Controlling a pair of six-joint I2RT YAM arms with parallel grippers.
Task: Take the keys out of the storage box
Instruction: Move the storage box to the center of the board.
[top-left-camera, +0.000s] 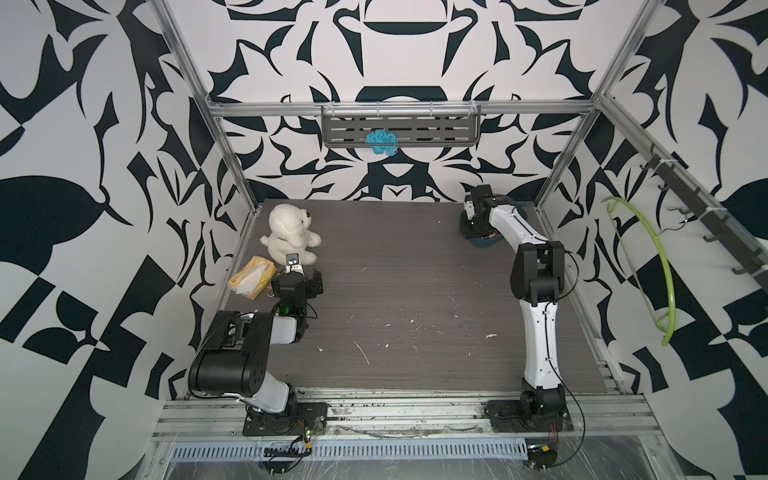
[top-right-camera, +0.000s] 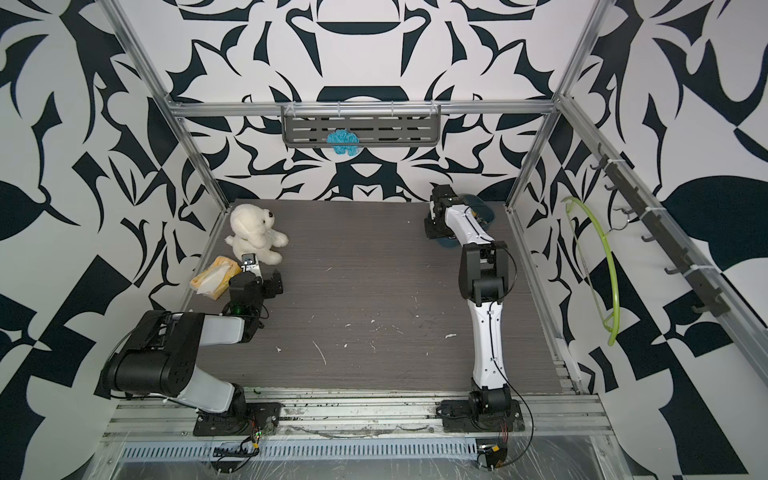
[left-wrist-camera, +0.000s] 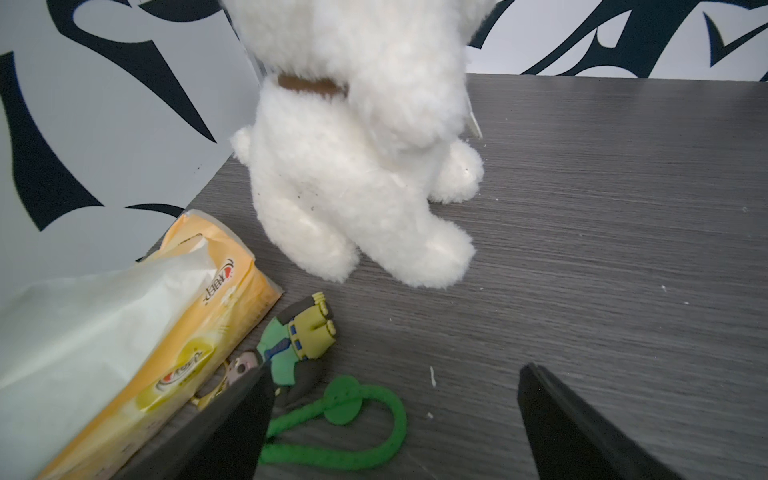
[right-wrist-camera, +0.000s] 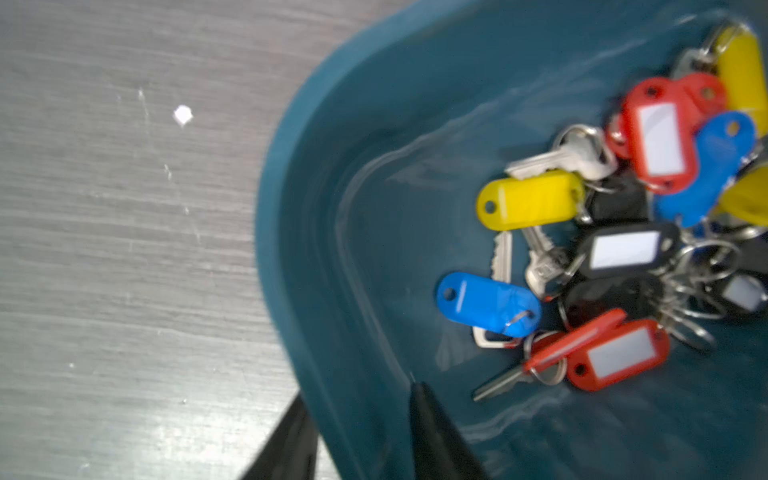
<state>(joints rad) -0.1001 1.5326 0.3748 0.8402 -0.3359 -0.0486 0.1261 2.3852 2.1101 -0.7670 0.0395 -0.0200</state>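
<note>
A white plush toy (top-left-camera: 291, 232) is seen sitting upright at the upper left of the grey table (top-left-camera: 415, 316) in both top views. A yellow tissue packet (top-left-camera: 251, 277) is laid just below it, near the table's left edge, with a white tissue pulled up. In the left wrist view a figure keychain (left-wrist-camera: 299, 336) with a green loop is seen lying flat just beside the packet. A grey shelf (top-left-camera: 440, 135) is mounted at upper centre, with a blue tuft (top-left-camera: 381, 142) on it. A green hanger (top-left-camera: 670, 274) is hung from a hook rail (top-left-camera: 702, 208) at the right.
</note>
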